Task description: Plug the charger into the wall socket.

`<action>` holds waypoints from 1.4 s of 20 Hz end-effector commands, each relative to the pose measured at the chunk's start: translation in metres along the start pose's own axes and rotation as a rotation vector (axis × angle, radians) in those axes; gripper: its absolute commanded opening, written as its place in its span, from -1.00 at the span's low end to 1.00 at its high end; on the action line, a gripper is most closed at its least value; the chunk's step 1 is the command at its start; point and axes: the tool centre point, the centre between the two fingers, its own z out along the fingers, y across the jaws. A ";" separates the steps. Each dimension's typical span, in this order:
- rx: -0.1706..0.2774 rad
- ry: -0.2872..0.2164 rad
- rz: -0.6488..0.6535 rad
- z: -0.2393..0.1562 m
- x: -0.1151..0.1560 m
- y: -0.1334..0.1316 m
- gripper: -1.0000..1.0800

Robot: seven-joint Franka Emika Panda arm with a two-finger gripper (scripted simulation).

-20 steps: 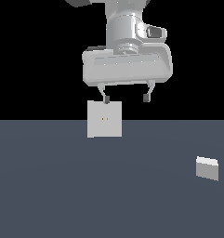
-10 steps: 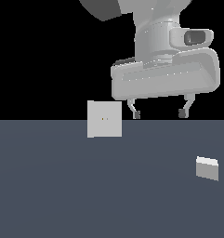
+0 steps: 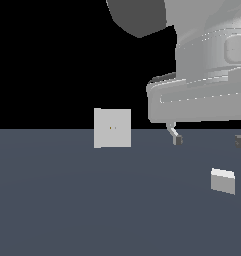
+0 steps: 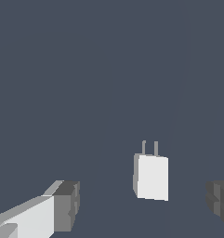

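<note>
Gripper (image 3: 208,141), jaws wide and empty, has shifted from above the wall socket (image 3: 112,128) toward the exterior view's right, now hovering over the charger (image 3: 223,180), which lies on the floor (image 3: 92,200); grasping comes next.

The arm (image 3: 207,60) is running off the top and side edges of the exterior view, so one finger (image 3: 240,141) by the charger (image 3: 223,180) is being clipped there. In the wrist view, both fingers are being cut by the picture's edges, one (image 4: 219,201) showing only its dark tip. The two dots at the middle of the wall socket (image 3: 112,128) are showing too small to make out.
</note>
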 end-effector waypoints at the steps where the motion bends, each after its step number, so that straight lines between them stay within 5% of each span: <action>1: -0.003 0.013 0.037 0.005 -0.001 0.009 0.92; 28: -0.005 0.028 0.090 0.063 -0.015 0.022 0.92</action>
